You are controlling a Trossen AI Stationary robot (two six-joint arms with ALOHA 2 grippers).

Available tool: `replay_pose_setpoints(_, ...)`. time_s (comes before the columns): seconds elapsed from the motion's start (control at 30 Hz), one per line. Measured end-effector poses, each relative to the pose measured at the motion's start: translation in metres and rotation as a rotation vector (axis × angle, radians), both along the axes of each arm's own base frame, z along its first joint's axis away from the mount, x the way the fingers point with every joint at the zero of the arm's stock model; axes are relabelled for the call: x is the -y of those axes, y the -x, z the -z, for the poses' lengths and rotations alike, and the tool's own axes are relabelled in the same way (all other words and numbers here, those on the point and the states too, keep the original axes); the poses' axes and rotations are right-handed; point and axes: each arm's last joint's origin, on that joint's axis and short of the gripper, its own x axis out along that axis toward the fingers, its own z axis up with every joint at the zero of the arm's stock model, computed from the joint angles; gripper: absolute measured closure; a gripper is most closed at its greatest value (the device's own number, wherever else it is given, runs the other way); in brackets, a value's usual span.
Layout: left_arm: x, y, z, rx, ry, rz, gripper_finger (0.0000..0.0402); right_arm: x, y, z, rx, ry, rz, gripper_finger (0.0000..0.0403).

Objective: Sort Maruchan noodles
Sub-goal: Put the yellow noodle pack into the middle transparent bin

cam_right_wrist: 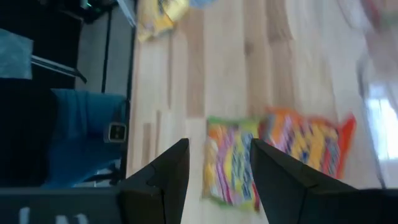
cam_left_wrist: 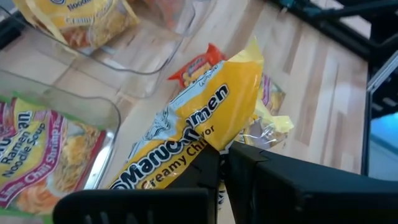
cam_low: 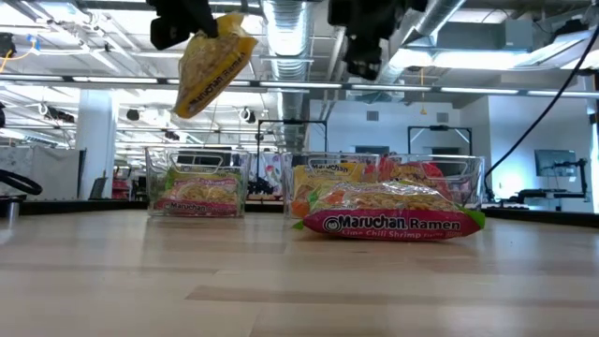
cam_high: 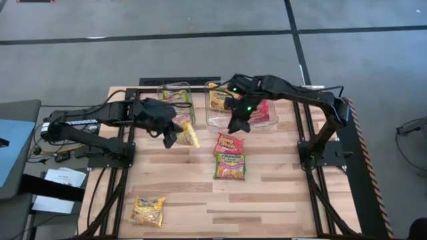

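While the left gripper [cam_high: 175, 135] is pinching a yellow packet [cam_high: 188, 134] above the table [cam_high: 280, 200], the high view is showing it just in front of the left bin [cam_high: 177, 97], which is holding a green packet [cam_high: 175, 97]. The right gripper [cam_high: 237, 125] is hanging empty at the front edge of the right bin [cam_high: 243, 110], whose contents the arm is partly hiding. Just below it an orange packet [cam_high: 228, 143] and a second green packet [cam_high: 229, 166] are lying touching; a loose yellow packet [cam_high: 147, 210] is sitting well apart, near the table's front-left corner.

Low view: the yellow packet [cam_low: 211, 64] is dangling tilted, clear of the table, with both grippers cut off at the top.

Left wrist view: the fingers [cam_left_wrist: 205, 177] are closing tight on the yellow packet [cam_left_wrist: 193, 134], which is covering most of the orange one.

Right wrist view: the fingers [cam_right_wrist: 165, 180] are standing apart with nothing between them, over the blurred green and orange packets.
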Motion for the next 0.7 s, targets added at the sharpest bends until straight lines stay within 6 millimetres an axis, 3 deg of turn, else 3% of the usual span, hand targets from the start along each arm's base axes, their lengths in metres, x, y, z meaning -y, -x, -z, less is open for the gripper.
replay_pose_setpoints(0.3,-0.001,-0.002,-0.003,0.039,-0.005,-0.012,0.0401,-0.027,-0.027,-0.012,0.205,0.147,-0.017,0.0209)
replay_pose_setpoints(0.7,-0.002,-0.015,0.002,0.034,-0.008,-0.014,0.0401,-0.025,-0.047,-0.033,0.398,0.144,0.220,0.0157)
